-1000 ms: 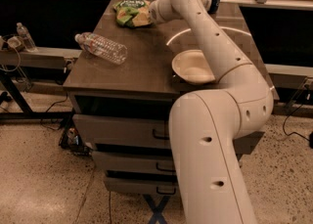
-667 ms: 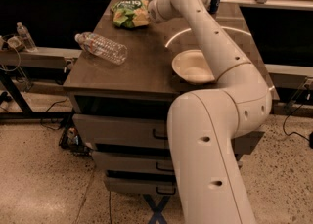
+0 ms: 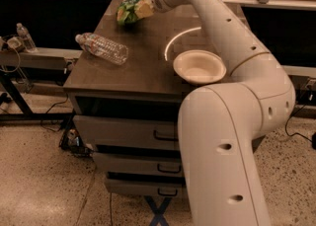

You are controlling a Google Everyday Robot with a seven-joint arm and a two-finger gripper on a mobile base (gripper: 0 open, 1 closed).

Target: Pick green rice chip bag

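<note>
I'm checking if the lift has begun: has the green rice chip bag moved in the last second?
Yes: the green rice chip bag rose slightly against the table, with the gripper beside it.

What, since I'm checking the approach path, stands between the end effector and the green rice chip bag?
Nothing visible does. The end effector is against the green rice chip bag at the far end of the table; the water bottle and white bowl lie nearer the camera.

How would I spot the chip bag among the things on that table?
Look at the dark table; at its far end, at the robot's gripper, is the bag. It is crinkly and bright green, unlike the clear bottle and white bowl nearer us.
</note>
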